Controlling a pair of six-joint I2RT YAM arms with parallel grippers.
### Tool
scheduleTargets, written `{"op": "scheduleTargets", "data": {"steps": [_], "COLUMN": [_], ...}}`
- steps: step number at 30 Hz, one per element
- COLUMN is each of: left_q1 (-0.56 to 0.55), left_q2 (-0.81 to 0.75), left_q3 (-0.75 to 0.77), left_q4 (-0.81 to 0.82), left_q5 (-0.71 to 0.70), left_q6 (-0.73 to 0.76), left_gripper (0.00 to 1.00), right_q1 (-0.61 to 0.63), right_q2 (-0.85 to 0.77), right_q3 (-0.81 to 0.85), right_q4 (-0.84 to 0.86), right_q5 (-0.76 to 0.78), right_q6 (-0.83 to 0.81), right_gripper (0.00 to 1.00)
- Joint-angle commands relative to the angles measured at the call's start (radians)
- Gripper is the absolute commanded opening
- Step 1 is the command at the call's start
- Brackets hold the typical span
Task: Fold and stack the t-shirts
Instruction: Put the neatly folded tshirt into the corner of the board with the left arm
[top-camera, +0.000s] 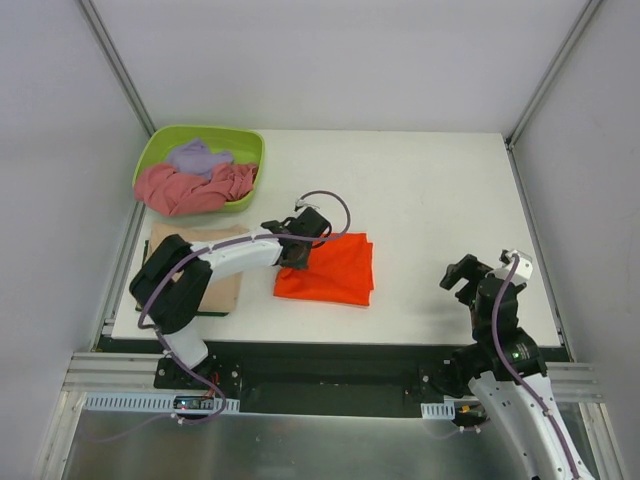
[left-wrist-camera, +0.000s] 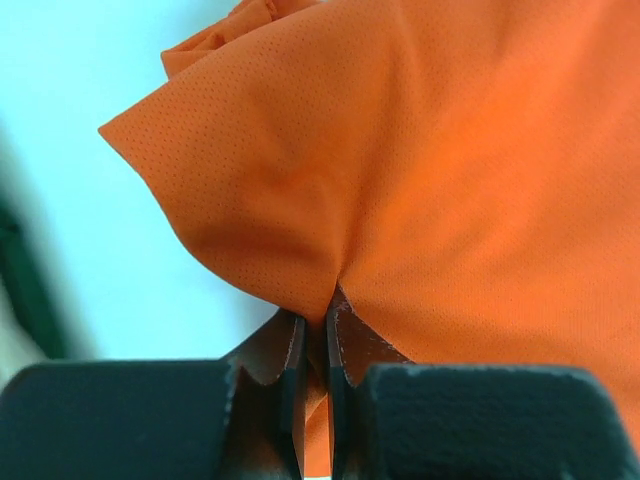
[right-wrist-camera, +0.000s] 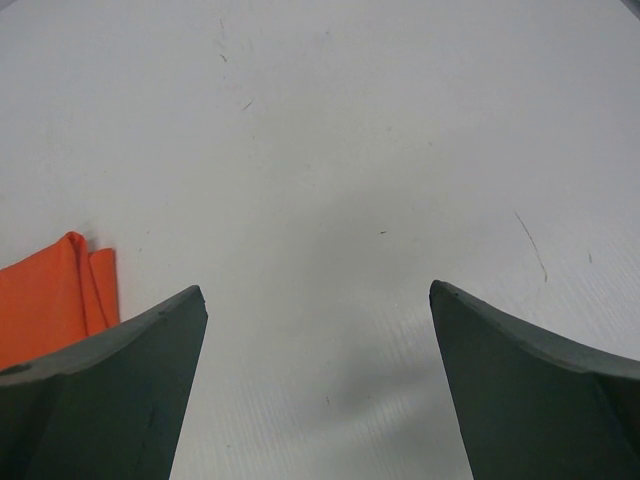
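Note:
A folded bright orange t-shirt (top-camera: 335, 268) lies on the white table just left of centre. My left gripper (top-camera: 298, 258) is at its left edge, shut on a pinched fold of the orange cloth (left-wrist-camera: 450, 180); in the left wrist view the gripper (left-wrist-camera: 318, 320) has fabric squeezed between its narrow jaws. A tan t-shirt (top-camera: 224, 288) lies flat at the table's left, partly under the left arm. Pink (top-camera: 190, 188) and lavender (top-camera: 198, 156) t-shirts are bunched in the tub. My right gripper (top-camera: 465, 275) (right-wrist-camera: 318, 300) hangs open over bare table at the right, with the orange t-shirt's corner (right-wrist-camera: 50, 300) to its left.
The lime-green tub (top-camera: 245, 140) stands at the back left corner of the table (top-camera: 430, 190). A dark green edge (top-camera: 212, 313) shows under the tan shirt. White walls with metal posts close in the table on three sides.

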Motion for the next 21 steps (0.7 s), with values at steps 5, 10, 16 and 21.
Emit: {"op": "scheduleTargets", "data": {"steps": [5,10,16,21], "left_q1": [0.001,-0.002,0.000,0.000], "left_q2": [-0.348,-0.435,-0.496,-0.577], "left_q3": [-0.130,-0.131,-0.114,-0.132], "left_q4": [-0.103,-0.221,-0.293,-0.298], "left_q5": [-0.192,-0.363,-0.525,-0.557], "left_q6": [0.328,0.390,0.459,0.548], "left_gripper": [0.00,0.00,0.00,0.00], "right_q1": [-0.001,-0.001,-0.001,-0.002], "right_q2": [0.025,0.097,0.177,0.200], "right_q3": [0.046,0.012,-0.025,-0.063], "right_q4": [-0.031,-0.002,0.049,0.064], "right_q5": [-0.053,-0.073,-0.130,-0.099], "right_q6": [0.043,0.060,0.039,0.042], "right_gripper": [0.96,0.96,0.96,0.96]}}
